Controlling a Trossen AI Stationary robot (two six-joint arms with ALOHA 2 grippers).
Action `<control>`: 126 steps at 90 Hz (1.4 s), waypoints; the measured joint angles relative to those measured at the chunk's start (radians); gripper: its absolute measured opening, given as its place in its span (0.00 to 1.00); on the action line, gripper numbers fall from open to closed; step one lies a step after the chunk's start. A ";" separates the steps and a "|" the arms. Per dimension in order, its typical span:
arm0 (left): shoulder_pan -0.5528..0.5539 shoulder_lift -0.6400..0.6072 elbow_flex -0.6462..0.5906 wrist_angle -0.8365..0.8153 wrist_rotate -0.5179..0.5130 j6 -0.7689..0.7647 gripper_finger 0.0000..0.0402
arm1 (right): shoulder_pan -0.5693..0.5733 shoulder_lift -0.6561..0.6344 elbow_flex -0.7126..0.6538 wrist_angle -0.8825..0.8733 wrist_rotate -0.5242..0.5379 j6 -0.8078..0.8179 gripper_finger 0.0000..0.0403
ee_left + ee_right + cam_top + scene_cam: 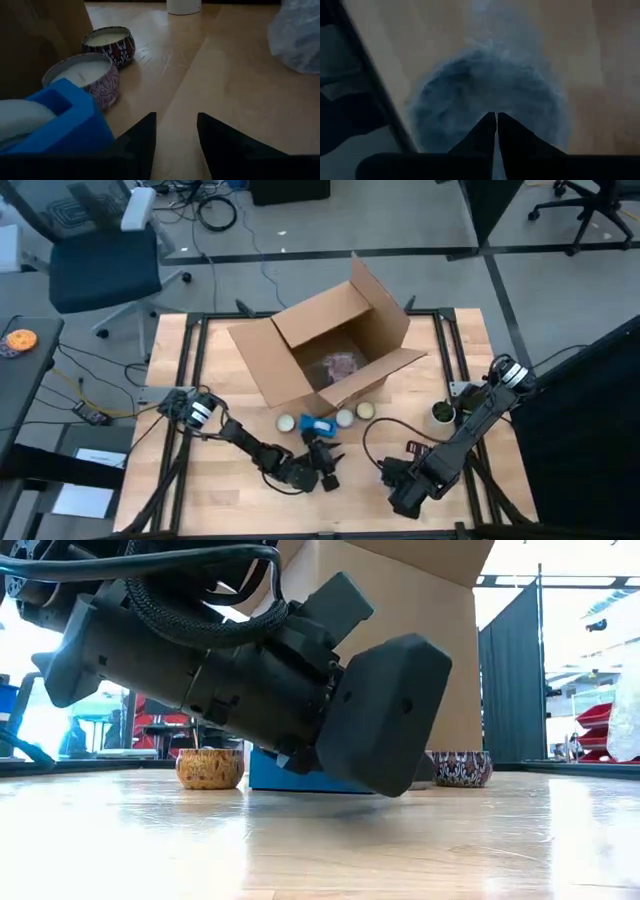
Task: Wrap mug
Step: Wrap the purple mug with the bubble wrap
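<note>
While our left gripper [176, 135] rests low on the wooden table [230, 490] with fingers parted beside the blue block [60, 125] and two candle tins [82, 77], our right gripper [496, 125] pinches clear plastic wrap [485, 90]. We cannot identify a mug.

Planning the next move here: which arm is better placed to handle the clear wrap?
Right. The right gripper hangs directly over the clear wrap, fingers together. The left gripper, open, sits by the blue block and candle tins, with the wrap farther off.
</note>
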 joint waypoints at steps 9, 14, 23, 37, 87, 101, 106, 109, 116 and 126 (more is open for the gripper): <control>0.000 0.000 0.000 0.000 0.002 0.000 0.32 | -0.012 -0.007 -0.099 0.142 -0.041 0.013 0.00; 0.000 0.000 0.000 0.002 0.003 0.000 0.32 | -0.019 -0.009 -0.130 0.174 -0.062 0.027 0.00; 0.000 0.000 0.000 0.002 0.003 0.000 0.32 | -0.032 -0.010 -0.145 0.171 -0.063 0.046 0.00; 0.000 0.000 0.000 0.003 0.003 0.000 0.32 | -0.049 -0.008 -0.128 0.164 -0.048 0.029 0.00; 0.000 0.000 0.000 0.004 0.003 0.000 0.32 | -0.038 -0.002 -0.118 0.162 0.024 0.015 0.06; 0.000 0.000 0.000 0.003 0.020 0.009 0.32 | -0.053 0.001 -0.027 0.002 0.014 0.014 0.15; 0.000 0.000 0.000 0.003 0.023 0.024 0.32 | -0.054 -0.005 0.023 -0.064 0.042 0.014 0.18; 0.000 0.000 0.000 0.001 0.023 0.024 0.32 | -0.054 -0.007 0.058 -0.093 0.058 0.012 0.20; 0.000 0.000 0.000 0.001 0.023 0.024 0.32 | -0.045 -0.009 0.132 -0.171 0.083 0.013 0.24; 0.000 0.000 0.000 0.000 0.024 0.025 0.32 | -0.024 -0.010 0.212 -0.251 0.081 0.057 0.30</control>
